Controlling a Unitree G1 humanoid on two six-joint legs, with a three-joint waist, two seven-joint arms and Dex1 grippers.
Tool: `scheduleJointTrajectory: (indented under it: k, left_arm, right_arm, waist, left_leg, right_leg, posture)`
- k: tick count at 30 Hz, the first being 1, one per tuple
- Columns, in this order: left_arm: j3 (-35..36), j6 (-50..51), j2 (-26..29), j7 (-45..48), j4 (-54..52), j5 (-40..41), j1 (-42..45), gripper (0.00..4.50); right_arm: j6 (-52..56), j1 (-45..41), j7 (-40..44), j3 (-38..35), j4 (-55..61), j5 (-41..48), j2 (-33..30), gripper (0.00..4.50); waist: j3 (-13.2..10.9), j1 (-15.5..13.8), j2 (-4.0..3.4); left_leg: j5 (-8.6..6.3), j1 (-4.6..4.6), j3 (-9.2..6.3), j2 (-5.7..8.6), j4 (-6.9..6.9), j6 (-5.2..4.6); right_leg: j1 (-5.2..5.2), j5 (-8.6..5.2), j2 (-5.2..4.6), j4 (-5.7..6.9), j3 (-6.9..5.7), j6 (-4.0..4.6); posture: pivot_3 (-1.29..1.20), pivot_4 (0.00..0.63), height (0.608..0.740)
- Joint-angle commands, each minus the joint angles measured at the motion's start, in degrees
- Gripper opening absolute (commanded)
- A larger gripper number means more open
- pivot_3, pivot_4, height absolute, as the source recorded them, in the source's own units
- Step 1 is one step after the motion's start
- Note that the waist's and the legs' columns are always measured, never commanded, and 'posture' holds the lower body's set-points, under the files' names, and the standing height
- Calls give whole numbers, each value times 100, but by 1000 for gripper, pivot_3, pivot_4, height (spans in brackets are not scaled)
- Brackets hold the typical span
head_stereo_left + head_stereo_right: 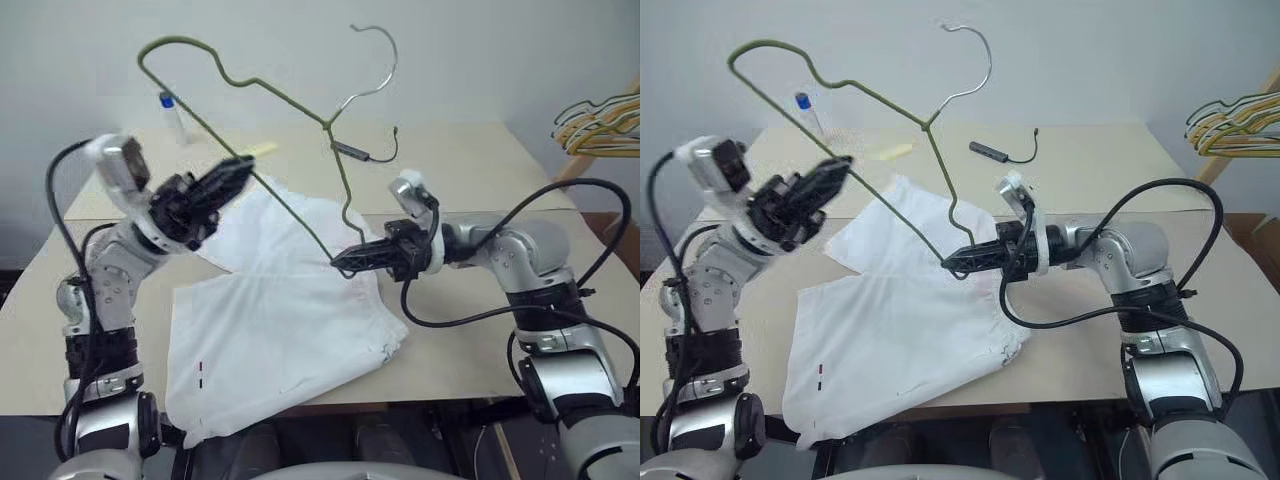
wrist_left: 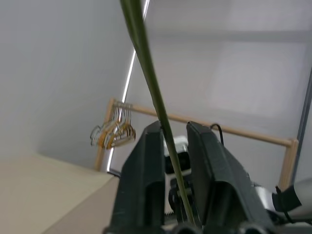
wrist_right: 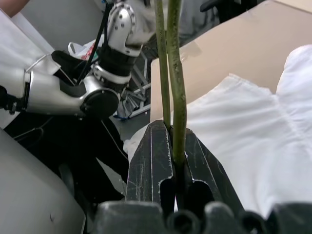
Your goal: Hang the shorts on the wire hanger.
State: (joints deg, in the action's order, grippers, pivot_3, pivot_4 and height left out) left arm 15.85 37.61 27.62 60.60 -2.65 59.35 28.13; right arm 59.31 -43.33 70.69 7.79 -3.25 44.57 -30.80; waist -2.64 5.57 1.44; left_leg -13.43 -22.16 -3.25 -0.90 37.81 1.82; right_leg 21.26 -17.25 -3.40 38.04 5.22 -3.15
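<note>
Left eye view has the wire hanger [image 1: 290, 205] up in the air over the middle of the frame, a skinny olive-green wire with wavy notched shoulders and a silvery hook curling at the top. The right gripper [image 1: 342, 262], center frame, has its two black fingers clamped tight on one end corner of the wire. In the right wrist view you can see two strands of the green wire pinched in the slot between its scuffed fingers [image 3: 151, 161].

The left gripper [image 1: 243, 164], over on the left, sits partly open around the long straight bar. In the left wrist view the wire runs through the gap between the fingers [image 2: 146, 170], and I can't tell if it's actually touching either one.

The shorts [image 1: 290, 330] lie flat and a bit rumpled on the beige table [image 1: 470, 160], thin white cloth. There are tiny dark and red marks near the lower left hem, and that corner droops over the table's near edge.

Upper right there's a bunch of yellow and dark hangers [image 1: 600, 125], cut off by the frame.
</note>
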Motion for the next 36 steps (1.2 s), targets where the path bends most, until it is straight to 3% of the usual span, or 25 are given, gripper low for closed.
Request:
scheduleJointTrajectory:
  k: [1,8,14,21,28,36]
  left_arm:
    - [-130,-161,53,-164,-223,-352,-34,2264]
    - [-854,-630,576,-265,-589,-1793,-587,4472]
    - [-1105,-793,867,-249,-676,-2326,-879,4472]
    - [-1207,-710,800,-361,-665,-2454,-818,4472]
    - [-1282,-762,793,-304,-635,-2557,-847,4472]
    - [-1361,-791,776,-329,-706,-2639,-923,4472]
  right_arm:
    - [133,-7,-207,-576,203,394,46,0]
    - [933,478,-1254,-1518,393,695,-370,0]
    - [2021,1841,-1475,-2242,522,998,-1450,0]
    - [3100,2847,-784,-1823,4,1249,-2569,0]
    - [2482,3151,-149,-1100,-640,732,-3085,0]
    - [1996,3043,347,-734,-1046,376,-3070,0]
  waist:
    - [0,3,0]
    - [0,-1,-1]
    - [-3,-64,-1]
    - [-3,24,-7]
    - [-3,18,-6]
    - [-4,13,-7]
  left_leg:
    - [0,0,0,-1,0,0]
    - [0,1,0,-1,-1,0]
    - [0,-8,5,3,-1,-1]
    - [-2,12,24,-5,-3,-4]
    - [-5,8,27,-2,-1,-9]
    - [-6,10,26,-3,-1,-9]
  right_leg:
    - [1,0,1,0,0,0]
    - [1,0,1,0,1,1]
    - [-1,-1,-2,-11,1,-1]
    - [-8,-6,10,-7,21,-8]
    - [-10,-18,6,-15,21,-31]
    - [-11,-22,8,-14,21,-38]
  posture:
    - [-72,0,740]
    - [-80,0,740]
    - [-97,0,740]
    - [-93,0,740]
    - [-93,0,740]
    - [-88,0,740]
